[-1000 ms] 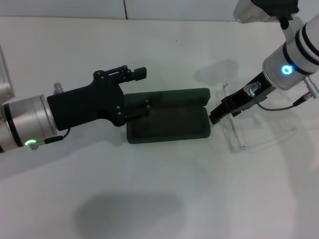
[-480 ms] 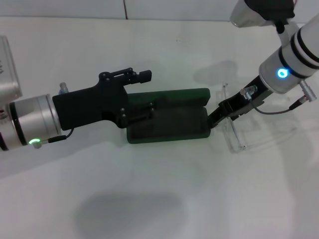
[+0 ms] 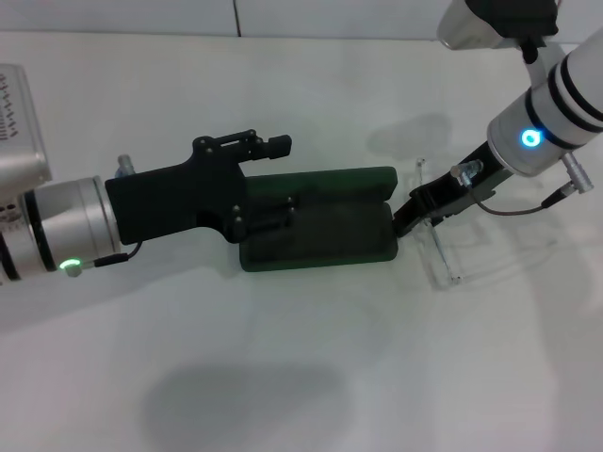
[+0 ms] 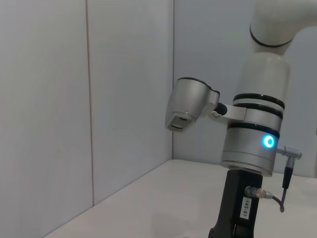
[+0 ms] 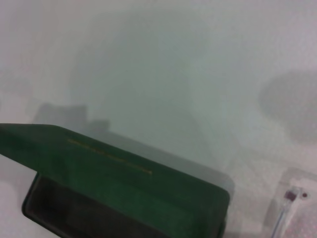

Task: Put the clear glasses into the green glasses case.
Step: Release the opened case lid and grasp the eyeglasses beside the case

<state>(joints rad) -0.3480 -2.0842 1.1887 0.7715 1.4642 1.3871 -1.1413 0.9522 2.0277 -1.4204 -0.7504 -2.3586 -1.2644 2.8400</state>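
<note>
Since a second before, the left gripper point(image 3: 283, 179) had slid a little further over the left end of the dark green rectangular hard-shell glasses case point(image 3: 320, 231), and the right gripper point(image 3: 407, 215) had edged in to touch the case's right end, the transparent colourless plastic glasses point(image 3: 443, 247) shifting slightly with it. The case lay open on the plain white tabletop point(image 3: 301, 377), its lid standing along the far edge and its dark lining facing up. The left gripper's black fingers were spread, one above the lid's far side and one over the tray. The right gripper's fingers were partly open at the near arm of the clear glasses, though whether they actually pinched it could not be made out. The glasses rested on the table just beside the case's right end, outside it. A pale wall with a vertical seam point(image 4: 87, 99) rose behind the table, and soft shadows point(image 3: 245, 405) fell across the near surface. Gold lettering point(image 5: 109, 156) showed on the lid in the right wrist view.
</note>
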